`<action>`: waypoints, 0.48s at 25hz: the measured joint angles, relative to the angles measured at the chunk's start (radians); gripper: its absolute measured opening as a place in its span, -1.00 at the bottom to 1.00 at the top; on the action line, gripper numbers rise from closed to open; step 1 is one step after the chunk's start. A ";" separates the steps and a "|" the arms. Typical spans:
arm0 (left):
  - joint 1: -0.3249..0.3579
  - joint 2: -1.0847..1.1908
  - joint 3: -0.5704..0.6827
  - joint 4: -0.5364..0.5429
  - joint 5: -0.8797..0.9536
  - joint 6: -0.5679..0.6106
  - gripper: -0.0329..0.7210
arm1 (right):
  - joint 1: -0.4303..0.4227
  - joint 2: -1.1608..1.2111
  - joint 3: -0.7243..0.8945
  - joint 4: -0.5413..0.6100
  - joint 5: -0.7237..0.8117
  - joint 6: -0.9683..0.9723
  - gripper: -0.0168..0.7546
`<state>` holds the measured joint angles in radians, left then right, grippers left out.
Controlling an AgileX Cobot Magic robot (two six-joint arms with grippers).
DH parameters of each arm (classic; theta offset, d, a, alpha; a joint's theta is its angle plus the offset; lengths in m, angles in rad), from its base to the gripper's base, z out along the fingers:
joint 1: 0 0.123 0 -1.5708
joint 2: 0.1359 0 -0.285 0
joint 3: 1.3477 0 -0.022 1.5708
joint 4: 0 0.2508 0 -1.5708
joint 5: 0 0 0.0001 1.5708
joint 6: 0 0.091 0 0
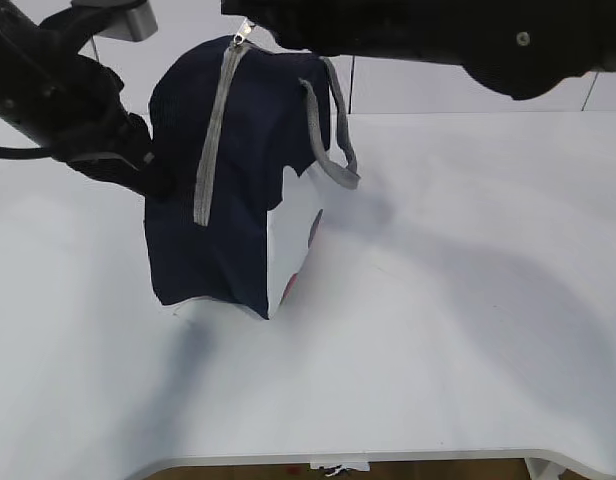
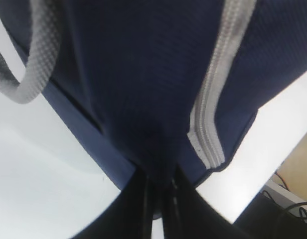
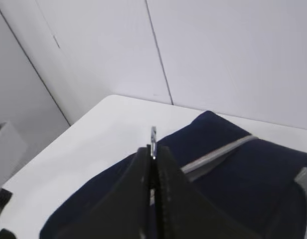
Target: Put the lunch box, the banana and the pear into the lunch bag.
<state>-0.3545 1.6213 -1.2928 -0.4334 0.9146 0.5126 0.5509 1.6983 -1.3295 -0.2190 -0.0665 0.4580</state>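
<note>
The navy lunch bag (image 1: pixel 243 180) stands on the white table, its grey zipper (image 1: pixel 216 130) running closed down the near face. My right gripper (image 1: pixel 250 28) is shut on the metal zipper pull (image 3: pixel 153 135) at the bag's top. My left gripper (image 1: pixel 158 180) is shut on a fold of the bag's fabric (image 2: pixel 161 172) at its left side. A grey handle (image 1: pixel 328 140) hangs on the right. In the left wrist view the bag (image 2: pixel 143 74) fills the upper middle of the frame. The lunch box, banana and pear are out of view.
The white table (image 1: pixel 458 300) stretches right and front of the bag; its front edge (image 1: pixel 388 458) is near the bottom. A white wall (image 3: pixel 218 50) stands behind. A white patch (image 1: pixel 293 250) shows on the bag's side.
</note>
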 joint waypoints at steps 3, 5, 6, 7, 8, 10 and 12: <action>-0.001 -0.011 0.000 0.000 0.018 0.004 -0.92 | -0.025 0.000 -0.004 0.000 0.005 0.000 -0.95; -0.001 -0.011 0.000 0.000 0.023 0.008 -0.92 | -0.036 0.008 -0.017 0.000 0.020 0.000 -0.95; -0.001 -0.011 0.000 0.000 0.026 0.008 -0.92 | -0.040 0.018 -0.030 0.001 0.035 0.000 -0.95; -0.001 -0.011 0.000 0.000 0.028 0.010 -0.92 | -0.042 0.031 -0.044 0.001 0.047 0.000 -0.95; -0.002 -0.011 0.000 0.003 0.031 0.012 -0.92 | -0.044 0.043 -0.061 0.002 0.067 0.000 -0.95; -0.004 -0.013 0.000 0.005 0.035 0.014 -0.92 | -0.051 0.071 -0.101 0.002 0.084 0.000 -0.95; -0.007 -0.017 0.000 0.009 0.040 0.016 -0.92 | -0.055 0.098 -0.143 0.002 0.112 0.000 -0.95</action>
<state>-0.3613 1.6039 -1.2928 -0.4243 0.9542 0.5285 0.4959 1.7960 -1.4725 -0.2167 0.0457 0.4585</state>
